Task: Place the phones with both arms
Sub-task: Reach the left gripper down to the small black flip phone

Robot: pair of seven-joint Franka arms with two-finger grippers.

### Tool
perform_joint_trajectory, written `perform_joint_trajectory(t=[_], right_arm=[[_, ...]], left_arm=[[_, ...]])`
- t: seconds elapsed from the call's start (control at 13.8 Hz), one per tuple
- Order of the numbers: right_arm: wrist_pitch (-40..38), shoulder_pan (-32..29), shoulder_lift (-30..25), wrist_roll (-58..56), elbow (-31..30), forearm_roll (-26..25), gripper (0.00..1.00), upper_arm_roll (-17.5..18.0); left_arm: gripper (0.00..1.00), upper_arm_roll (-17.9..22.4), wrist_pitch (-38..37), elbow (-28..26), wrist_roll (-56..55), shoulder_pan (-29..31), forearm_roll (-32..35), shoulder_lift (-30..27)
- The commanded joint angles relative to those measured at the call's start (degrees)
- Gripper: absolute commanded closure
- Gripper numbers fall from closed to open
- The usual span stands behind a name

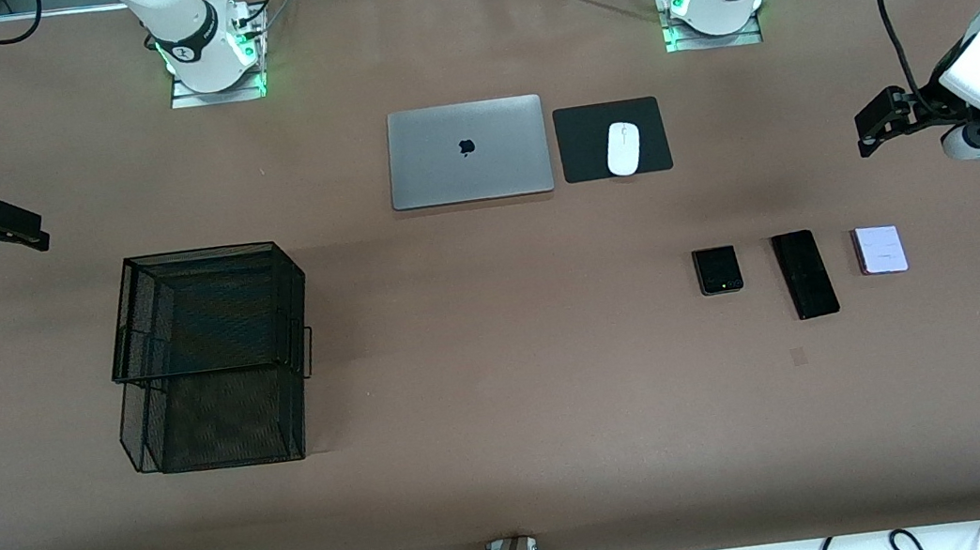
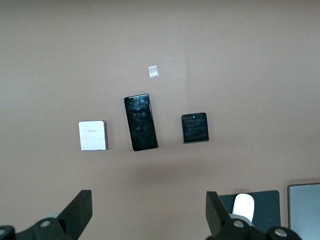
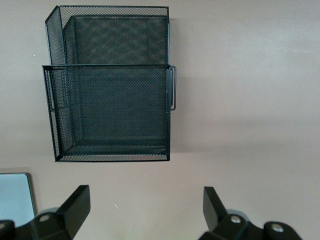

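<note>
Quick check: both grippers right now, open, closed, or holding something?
Left gripper: open, holding nothing, up over the table.
Right gripper: open, holding nothing, up over the table.

Glossy black phones [image 1: 804,273]; matt brown table [image 1: 510,424]; black wire-mesh basket [image 1: 212,354] (metal); brushed-metal laptop [image 1: 467,152].

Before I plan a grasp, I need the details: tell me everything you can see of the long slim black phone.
The long slim black phone is a narrow, glossy black slab, the longest of the three. It lies flat on the brown table, slightly askew, toward the left arm's end. It sits between the squarish black phone and the pale lilac-white phone, apart from both. Its surface reflects faintly in the left wrist view. Nothing touches it but the table.
</note>
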Motion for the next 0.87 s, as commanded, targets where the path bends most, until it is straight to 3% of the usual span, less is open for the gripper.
perform_joint_trajectory(t=[0.0, 0.79], right_arm=[[0.2, -0.9, -0.7, -0.9, -0.3, 0.6, 0.00, 0.6], [0.3, -0.9, -0.7, -0.9, -0.5, 0.4, 0.00, 0.6]], left_arm=[[0.00, -0.1, -1.4, 1.9, 1.0, 0.5, -0.6, 0.9], [0.00, -0.4, -3.4, 1.9, -0.3, 0.5, -1.1, 1.6]])
